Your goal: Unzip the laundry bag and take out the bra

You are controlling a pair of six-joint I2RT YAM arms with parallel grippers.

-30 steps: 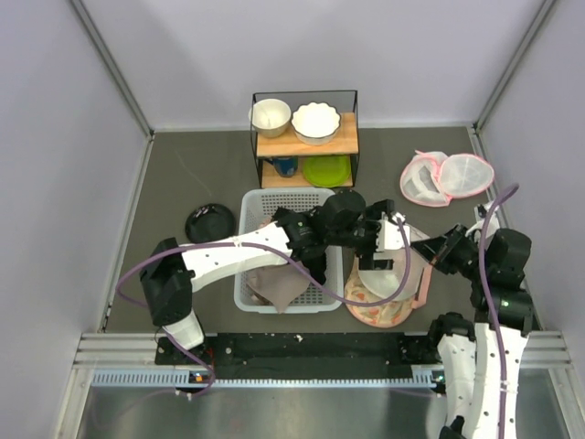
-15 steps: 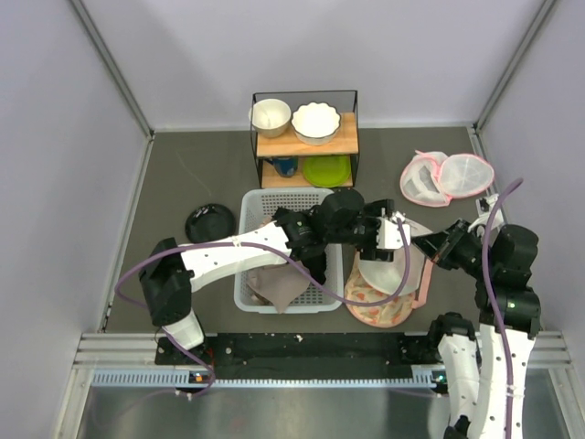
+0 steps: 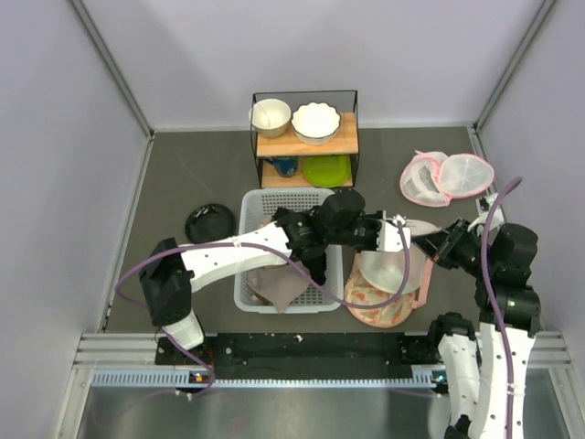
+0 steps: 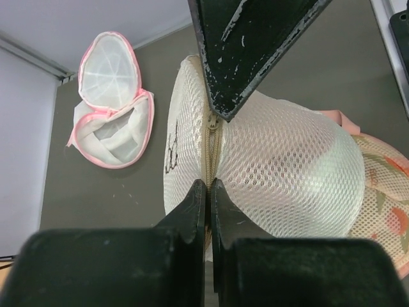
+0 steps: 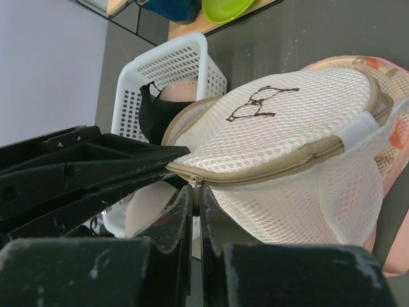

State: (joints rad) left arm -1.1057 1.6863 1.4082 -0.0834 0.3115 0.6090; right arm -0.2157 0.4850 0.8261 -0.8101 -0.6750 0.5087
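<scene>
The laundry bag [image 3: 388, 267], a white mesh drum with a beige zip round its lid, hangs tilted between both grippers over a peach floral piece [image 3: 375, 311]. In the left wrist view my left gripper [image 4: 209, 183] is shut on the bag's [image 4: 281, 166] beige zip seam. My right gripper [image 5: 195, 187] is shut on the zip pull at the lid's edge, just under the left gripper's black fingers [image 5: 83, 166]. From above, the left gripper [image 3: 391, 240] and right gripper [image 3: 422, 245] meet at the bag's top. The bra is hidden.
A white basket [image 3: 251, 206] with clothes stands left of the bag. Behind it is a wire rack [image 3: 306, 137] with bowls. A pink-trimmed mesh bag [image 3: 446, 177] lies at the back right, and a black dish [image 3: 210, 222] at the left.
My left gripper has gone from open to shut on the bag's zip seam. The right gripper stayed shut on the pull and rose slightly with the bag.
</scene>
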